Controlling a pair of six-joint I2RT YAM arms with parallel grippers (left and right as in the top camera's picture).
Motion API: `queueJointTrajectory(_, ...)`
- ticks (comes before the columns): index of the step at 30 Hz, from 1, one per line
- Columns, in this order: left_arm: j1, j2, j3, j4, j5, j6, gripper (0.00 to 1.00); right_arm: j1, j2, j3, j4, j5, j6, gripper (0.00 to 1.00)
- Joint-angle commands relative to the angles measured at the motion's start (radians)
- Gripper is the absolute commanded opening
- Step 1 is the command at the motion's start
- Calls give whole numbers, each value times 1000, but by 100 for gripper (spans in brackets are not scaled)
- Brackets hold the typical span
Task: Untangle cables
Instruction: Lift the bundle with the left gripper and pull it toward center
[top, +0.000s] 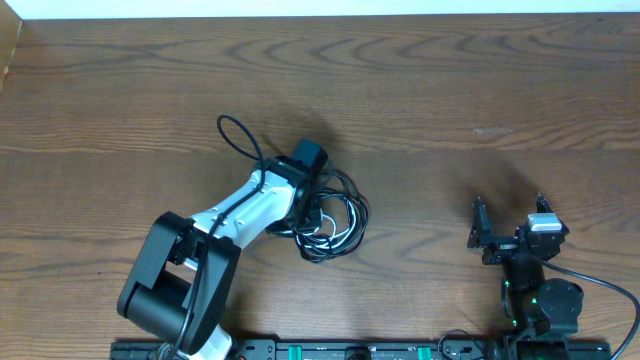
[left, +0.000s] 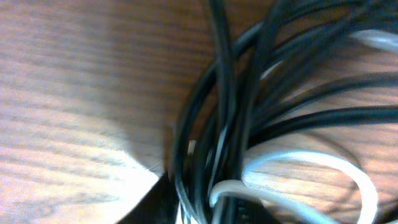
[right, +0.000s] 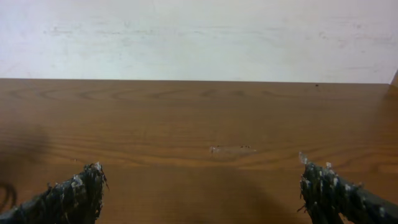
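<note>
The cables (top: 335, 220) lie in a small looped bundle on the wooden table, with thin black strands and a shorter white one (top: 325, 228). My left gripper (top: 312, 205) is down on the bundle's left side. In the left wrist view the black cable (left: 230, 112) and the white cable (left: 298, 162) fill the right half of the frame very close up. Their strands run in between the dark fingers (left: 208, 208), which sit close together around them. My right gripper (top: 509, 205) is open and empty far to the right of the bundle, and its two fingers also show in the right wrist view (right: 199, 186).
A thicker black arm cable (top: 240, 140) loops up behind the left wrist. The wooden table (top: 450, 90) stretches back to a white wall (right: 199, 37). A faint pale scuff (right: 230, 149) marks the wood ahead of the right gripper.
</note>
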Motion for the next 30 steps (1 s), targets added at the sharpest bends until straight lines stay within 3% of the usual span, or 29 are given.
queueJointTrajectory(1,-11,35,-16,23,18,-11,12,6,-1,-1,-4,7,7,99)
queueJointTrajectory(4,-11,35,-16,32,19,-27,8,6,-1,-1,-4,7,7,99)
queueJointTrajectory(15,-8,-7,6,5,18,-45,8,6,-1,-1,-4,7,7,99)
queueJointTrajectory(30,85,-377,42,-48,18,-72,7,6,-1,-1,-4,7,6,99)
